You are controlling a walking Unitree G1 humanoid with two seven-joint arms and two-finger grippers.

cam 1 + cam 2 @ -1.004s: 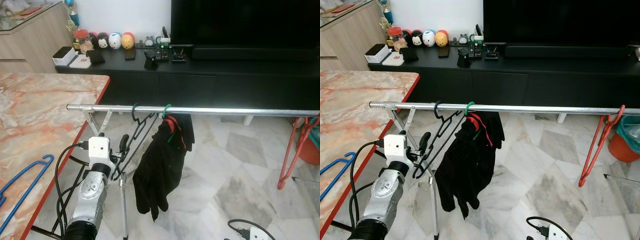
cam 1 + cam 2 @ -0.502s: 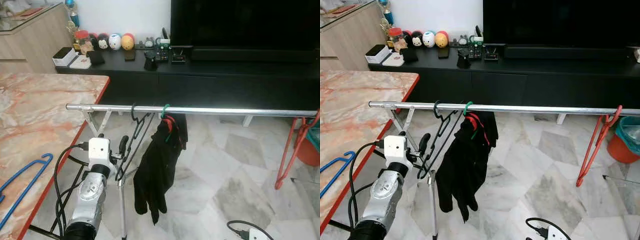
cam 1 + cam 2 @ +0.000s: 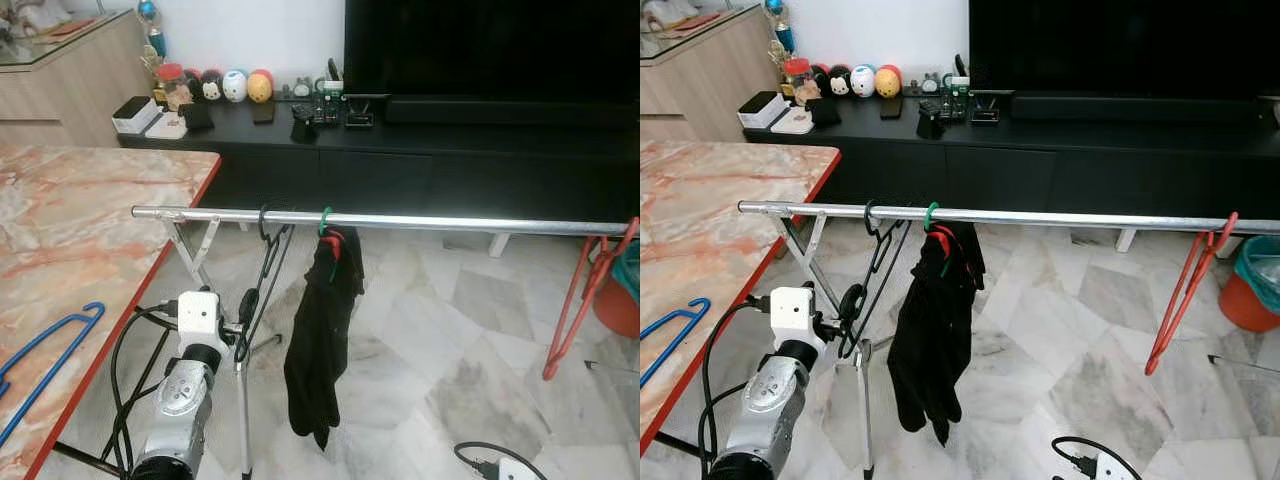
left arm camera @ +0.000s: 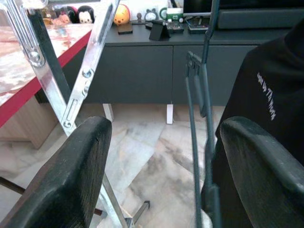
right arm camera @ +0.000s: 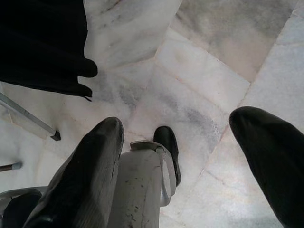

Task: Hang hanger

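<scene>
A black hanger [image 3: 266, 262] hangs by its hook on the silver rail [image 3: 430, 221], tilted toward my left gripper. My left gripper [image 3: 244, 312] is by its lower part, open. In the left wrist view the hanger's thin bars [image 4: 197, 142] stand between the wide-apart fingers [image 4: 71, 180], touching neither. Just right of it on the rail, a black garment [image 3: 320, 330] hangs from a green hanger. My right gripper [image 5: 175, 123] hangs open over the marble floor.
A red hanger [image 3: 585, 300] hangs at the rail's right end. A blue hanger [image 3: 50, 350] lies on the marble table [image 3: 90, 210] at my left. The rack's legs [image 4: 85, 76] stand near my left gripper. A black TV cabinet [image 3: 420, 160] is behind.
The black hanger still tilts toward my left gripper. The garment has turned edge-on. My left gripper has dropped slightly.
</scene>
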